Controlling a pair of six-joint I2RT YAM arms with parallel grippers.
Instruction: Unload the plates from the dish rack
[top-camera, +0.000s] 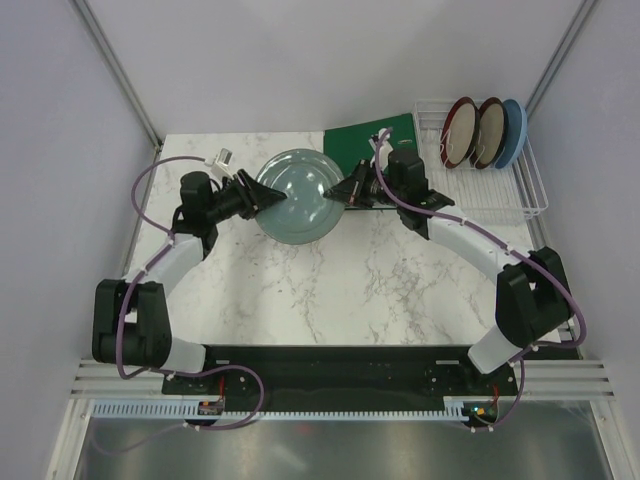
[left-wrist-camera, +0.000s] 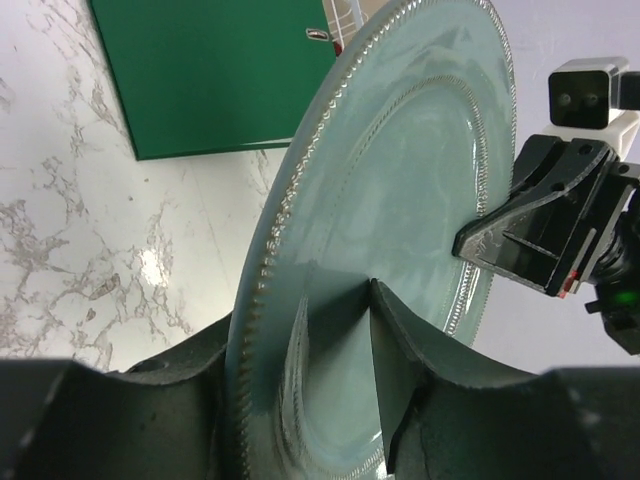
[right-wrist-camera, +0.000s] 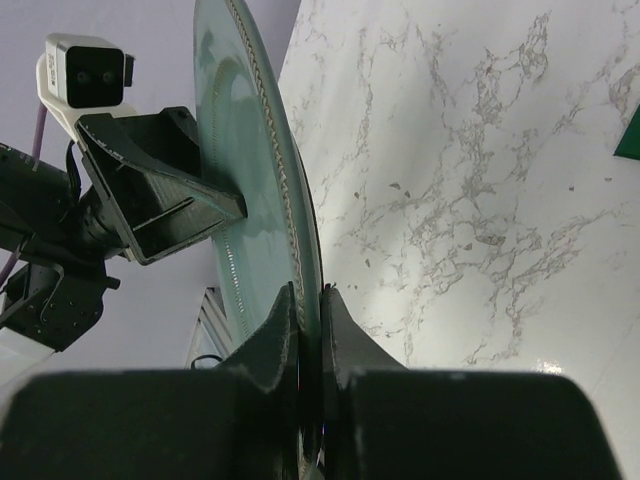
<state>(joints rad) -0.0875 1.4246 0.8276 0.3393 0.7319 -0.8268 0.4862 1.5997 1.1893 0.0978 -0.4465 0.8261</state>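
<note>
The grey-green plate (top-camera: 300, 205) is held above the table's middle, near level, between my two grippers. My right gripper (top-camera: 345, 192) is shut on its right rim; in the right wrist view (right-wrist-camera: 308, 290) both fingers press the rim of the plate (right-wrist-camera: 240, 130). My left gripper (top-camera: 272, 198) is at the left rim. In the left wrist view (left-wrist-camera: 295, 310) its fingers straddle the rim of the plate (left-wrist-camera: 400, 180) with a gap on the face side. The dish rack (top-camera: 530, 190) at back right holds two beige plates (top-camera: 458, 130) (top-camera: 488, 130) and a light blue plate (top-camera: 514, 132), all upright.
A flat green binder (top-camera: 375, 135) lies left of the rack at the back, also in the left wrist view (left-wrist-camera: 210, 70). Grey walls close in the marble table on three sides.
</note>
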